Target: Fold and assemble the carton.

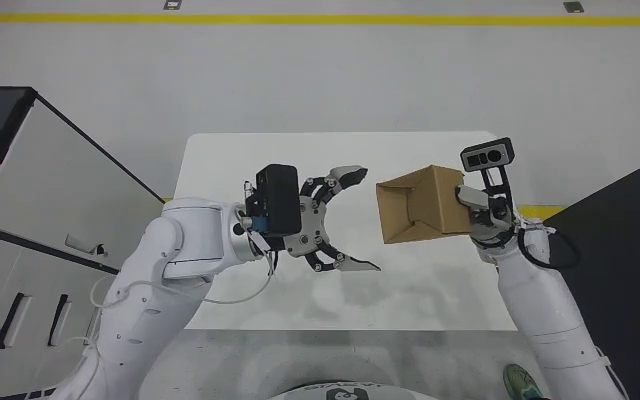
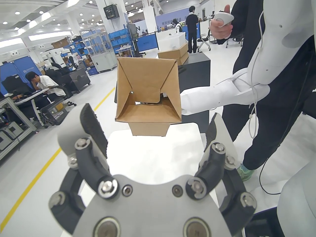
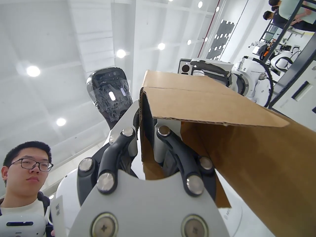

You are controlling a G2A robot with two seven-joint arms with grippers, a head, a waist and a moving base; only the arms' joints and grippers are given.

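Over the right half of the worktop [image 1: 300,160], close to its right edge, you have the carton [image 1: 420,205] held up by the right gripper [image 1: 468,200], which grips the end farthest from the other arm. The carton lies on its side with its open mouth turned toward the left gripper [image 1: 362,220]. That gripper hangs over the worktop's middle, empty, jaws spread wide, just short of the mouth.

From the left wrist you look between the two spread fingers [image 2: 93,129] straight into the carton [image 2: 148,114], which sits clear above the worktop [image 2: 153,154]. Its inner flaps [image 2: 145,87] fold across the far end, with a small gap among them.

From the right wrist, your right gripper [image 3: 145,136] is clamped on one cardboard panel of the carton [image 3: 222,124], one finger on each face.
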